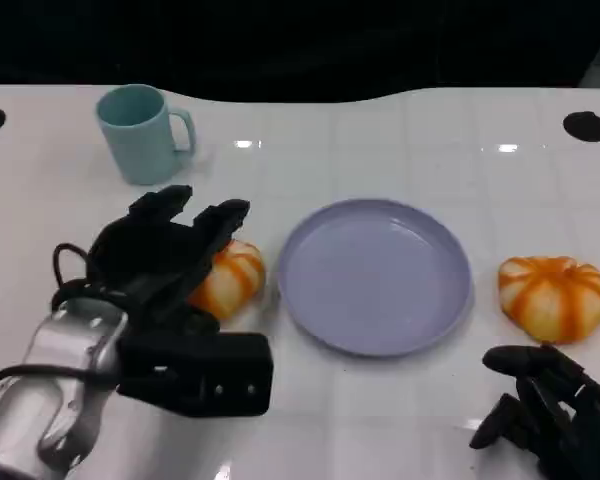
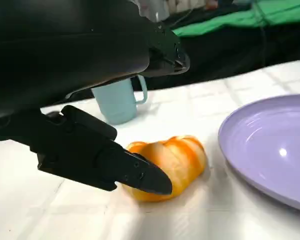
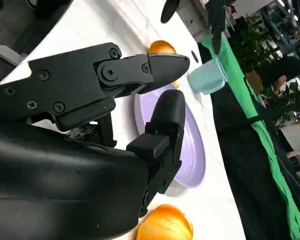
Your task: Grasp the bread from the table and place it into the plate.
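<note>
An orange-and-white striped bread [image 1: 232, 281] lies on the white table just left of the lavender plate [image 1: 380, 280]. My left hand [image 1: 165, 255] reaches over its left side with fingers spread above it. In the left wrist view the bread [image 2: 175, 162] rests on the table, a lower finger [image 2: 135, 172] is in front of it, not yet touching it, and the upper fingers hang well above it. A second striped bread [image 1: 553, 296] sits right of the plate. My right hand [image 1: 545, 405] lies near the table's front edge, below that bread, fingers apart and holding nothing.
A light blue mug [image 1: 140, 132] stands at the back left, behind my left hand. The plate [image 2: 270, 145] is bare. The right wrist view shows the plate [image 3: 190, 150], the mug [image 3: 207, 77] and both breads beyond my right hand [image 3: 140, 100].
</note>
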